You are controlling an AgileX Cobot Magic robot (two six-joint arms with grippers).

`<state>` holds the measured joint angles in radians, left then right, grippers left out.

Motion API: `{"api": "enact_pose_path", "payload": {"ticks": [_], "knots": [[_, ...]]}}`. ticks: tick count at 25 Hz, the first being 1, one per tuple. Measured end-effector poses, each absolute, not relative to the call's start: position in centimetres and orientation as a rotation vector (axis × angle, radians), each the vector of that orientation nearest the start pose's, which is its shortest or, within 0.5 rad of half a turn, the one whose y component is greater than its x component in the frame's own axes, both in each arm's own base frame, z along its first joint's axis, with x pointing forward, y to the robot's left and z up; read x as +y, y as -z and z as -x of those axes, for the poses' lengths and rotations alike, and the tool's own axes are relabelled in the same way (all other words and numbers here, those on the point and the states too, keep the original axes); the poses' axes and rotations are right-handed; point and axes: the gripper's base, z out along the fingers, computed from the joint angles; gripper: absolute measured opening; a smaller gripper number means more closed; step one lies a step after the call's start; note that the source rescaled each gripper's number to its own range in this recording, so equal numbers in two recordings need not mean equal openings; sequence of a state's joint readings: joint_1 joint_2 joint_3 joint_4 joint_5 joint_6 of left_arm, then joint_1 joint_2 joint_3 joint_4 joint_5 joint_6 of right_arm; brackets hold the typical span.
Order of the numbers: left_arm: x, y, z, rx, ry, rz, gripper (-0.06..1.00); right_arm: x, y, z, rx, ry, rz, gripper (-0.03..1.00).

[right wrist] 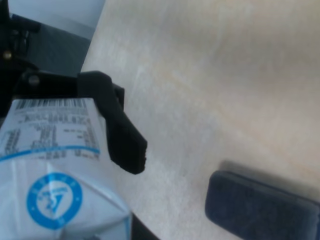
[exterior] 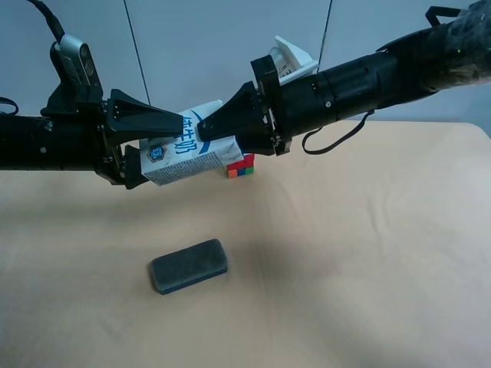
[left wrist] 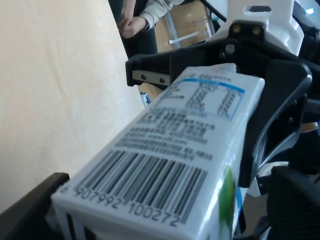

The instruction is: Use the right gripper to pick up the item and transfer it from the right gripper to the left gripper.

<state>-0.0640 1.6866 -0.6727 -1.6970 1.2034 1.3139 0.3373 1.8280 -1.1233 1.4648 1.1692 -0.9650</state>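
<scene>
Right gripper [exterior: 217,129], at upper right of the exterior view, is clamped on the upper end of the milk carton [exterior: 196,159]. Left gripper [exterior: 157,149], at the left, is placed around the lower end; clamping cannot be confirmed. Mid-air, the milk carton is held with long axis sloped lower-left to upper-right.

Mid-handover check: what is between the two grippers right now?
The milk carton, tilted in the air: left gripper around one end, right gripper around the other. The exterior high view shows it.

Glossy printed carton [exterior: 188,157] (paper-like), matt cloth-like tabletop [exterior: 368,253].
</scene>
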Motion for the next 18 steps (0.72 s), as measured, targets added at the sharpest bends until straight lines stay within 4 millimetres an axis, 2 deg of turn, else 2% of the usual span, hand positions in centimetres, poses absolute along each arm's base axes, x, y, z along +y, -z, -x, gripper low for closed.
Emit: {"api": "enact_pose_path", "payload": {"ticks": [8,11,14,16,18], "knots": [[-10.14,-19.02,-25.88,2.199,1.646,-0.193,0.77,19.45,-23.13,-30.29,2.317,-1.711,0.555,0.00],[-10.14,-18.98,-25.83,2.205,1.646,-0.196,0.61,19.45,-23.13,-30.29,2.317,-1.711,0.555,0.00],[-10.14,-18.98,-25.83,2.207,1.648,-0.194,0.38,19.45,-23.13,-30.29,2.317,-1.711,0.555,0.00],[-10.14,-19.00,-25.83,2.206,1.650,-0.191,0.31,19.45,-23.13,-30.29,2.316,-1.711,0.556,0.00],[-10.15,-19.02,-25.83,2.204,1.654,-0.188,0.29,19.45,-23.13,-30.29,2.315,-1.710,0.557,0.00]]}}
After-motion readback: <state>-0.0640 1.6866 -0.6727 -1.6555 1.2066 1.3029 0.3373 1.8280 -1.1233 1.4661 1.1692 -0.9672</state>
